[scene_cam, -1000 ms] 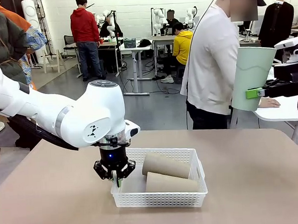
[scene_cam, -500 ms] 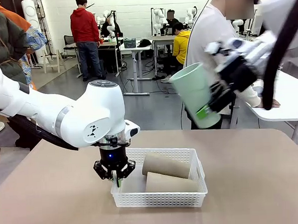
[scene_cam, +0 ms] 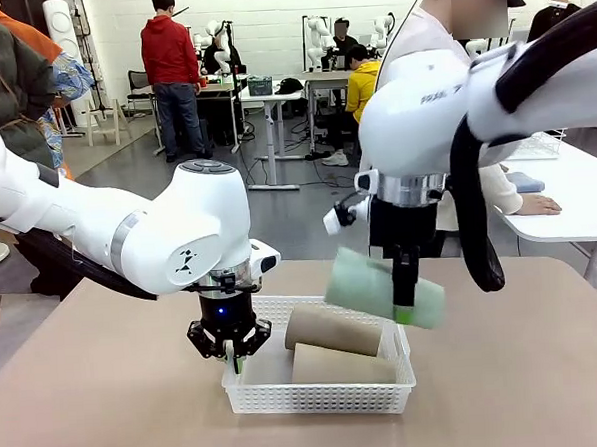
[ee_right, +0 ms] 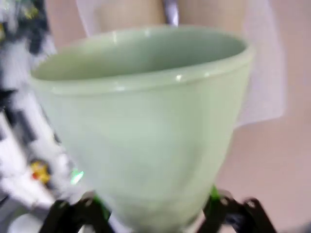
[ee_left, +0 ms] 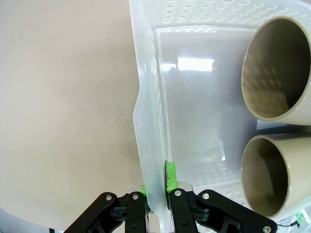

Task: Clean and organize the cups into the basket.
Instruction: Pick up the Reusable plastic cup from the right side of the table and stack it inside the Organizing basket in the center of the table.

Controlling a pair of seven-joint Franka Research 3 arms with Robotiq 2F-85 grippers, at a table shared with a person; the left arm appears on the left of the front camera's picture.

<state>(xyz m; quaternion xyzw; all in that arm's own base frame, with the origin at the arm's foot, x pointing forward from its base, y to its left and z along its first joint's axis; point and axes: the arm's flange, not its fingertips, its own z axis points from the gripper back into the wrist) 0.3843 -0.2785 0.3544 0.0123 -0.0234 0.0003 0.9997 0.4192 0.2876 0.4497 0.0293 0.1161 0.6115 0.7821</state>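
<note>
The white lattice basket (scene_cam: 318, 395) sits mid-table with two tan-brown cups (scene_cam: 332, 329) (scene_cam: 341, 364) lying on their sides inside. My left gripper (scene_cam: 231, 355) is shut on the basket's left wall. The left wrist view shows that wall (ee_left: 146, 121) pinched by my left gripper (ee_left: 161, 194), with both tan cups' open mouths (ee_left: 277, 73) (ee_left: 269, 177) at the right. My right gripper (scene_cam: 405, 300) is shut on a mint green cup (scene_cam: 367, 280), held tipped sideways just above the basket's far right part. In the right wrist view the green cup (ee_right: 146, 131) sits between the fingers (ee_right: 214, 199).
A person in a white top stands behind the table's far edge, one hand (scene_cam: 540, 206) resting on a white side table (scene_cam: 577, 194). Bare tan tabletop (scene_cam: 517, 372) lies around the basket. Other people and desks are farther back.
My right arm swung the mint green cup from high at the right down and left to just above the basket, tipping it sideways. The left arm stayed still.
</note>
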